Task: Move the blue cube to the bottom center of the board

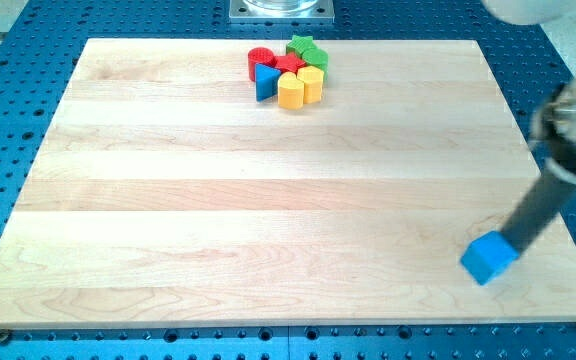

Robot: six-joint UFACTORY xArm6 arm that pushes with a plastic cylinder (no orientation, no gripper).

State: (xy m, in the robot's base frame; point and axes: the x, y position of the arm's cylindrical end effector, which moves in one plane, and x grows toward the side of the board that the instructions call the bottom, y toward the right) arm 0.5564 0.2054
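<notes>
The blue cube [488,259] lies on the wooden board [268,200] near its bottom right corner. My dark rod comes down from the view's right, and my tip [509,244] touches the cube's upper right side. The rod is blurred.
A tight cluster sits at the board's top centre: a red cylinder [259,59], a red star-like block [287,65], a green block [306,49], a blue triangular block [265,83], and two yellow blocks [300,88]. A metal base plate [281,9] stands beyond the board's top edge.
</notes>
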